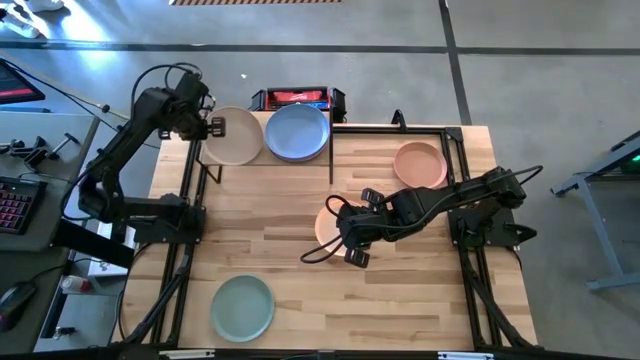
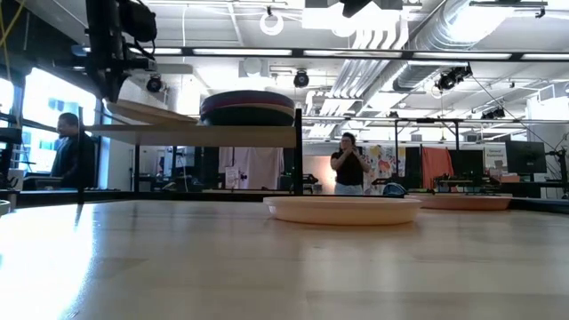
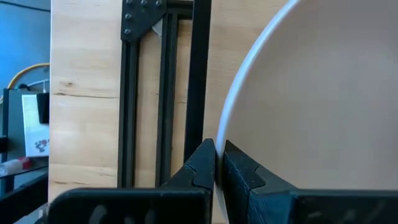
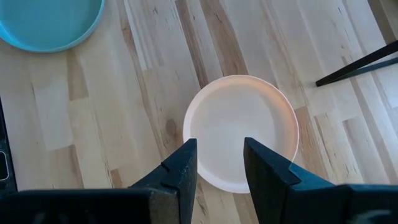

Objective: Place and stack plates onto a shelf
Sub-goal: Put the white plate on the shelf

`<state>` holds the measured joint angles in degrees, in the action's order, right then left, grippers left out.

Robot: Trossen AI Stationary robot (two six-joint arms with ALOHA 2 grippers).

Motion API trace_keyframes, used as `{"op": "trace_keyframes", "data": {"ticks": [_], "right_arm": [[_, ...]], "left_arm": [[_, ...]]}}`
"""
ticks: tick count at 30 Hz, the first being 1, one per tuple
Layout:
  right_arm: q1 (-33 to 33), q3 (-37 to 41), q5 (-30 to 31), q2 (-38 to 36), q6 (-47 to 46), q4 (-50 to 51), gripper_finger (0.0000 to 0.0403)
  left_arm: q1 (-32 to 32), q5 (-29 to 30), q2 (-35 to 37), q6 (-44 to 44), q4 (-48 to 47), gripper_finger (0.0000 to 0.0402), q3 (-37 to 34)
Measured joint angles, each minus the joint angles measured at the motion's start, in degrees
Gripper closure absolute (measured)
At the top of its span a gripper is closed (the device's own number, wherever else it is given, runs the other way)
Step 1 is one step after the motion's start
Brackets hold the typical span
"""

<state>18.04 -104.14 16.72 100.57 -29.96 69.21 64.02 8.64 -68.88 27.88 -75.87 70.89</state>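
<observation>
My left gripper [image 1: 212, 126] is shut on a beige plate [image 1: 234, 137] at the left end of the shelf [image 2: 204, 133]. The plate sits tilted in the low view [image 2: 151, 111]. Beside it on the shelf stands a stack topped by a blue plate [image 1: 297, 132], which also shows in the low view [image 2: 247, 107]. My right gripper [image 1: 345, 228] hangs open above a pale peach plate [image 4: 239, 127] that lies flat on the table, and its fingers stand over the plate without touching it. My left gripper pinches the beige plate's rim [image 3: 219, 163] between its two fingers, one on the inner face and one on the outer. The fingers come from the table's left side. The held edge is raised, and the opposite edge [image 2: 191, 119] is down on the shelf beside the stack.
A second peach plate [image 1: 420, 165] lies at the table's far right, and a sage-teal plate [image 1: 242, 307] lies near the front left. Black frame rails [image 1: 400, 127] run along the table edges. A red and black box [image 1: 297, 97] stands behind the shelf. People stand in the room behind.
</observation>
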Motion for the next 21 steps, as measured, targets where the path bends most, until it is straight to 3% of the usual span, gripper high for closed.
{"op": "trace_keyframes", "data": {"ticks": [21], "right_arm": [[0.0, 0.0, 0.0, 0.0, 0.0, 1.1, 0.0295]], "left_arm": [[0.0, -0.9, -1.5, 5.0, 2.9, 0.0396, 0.0]]}}
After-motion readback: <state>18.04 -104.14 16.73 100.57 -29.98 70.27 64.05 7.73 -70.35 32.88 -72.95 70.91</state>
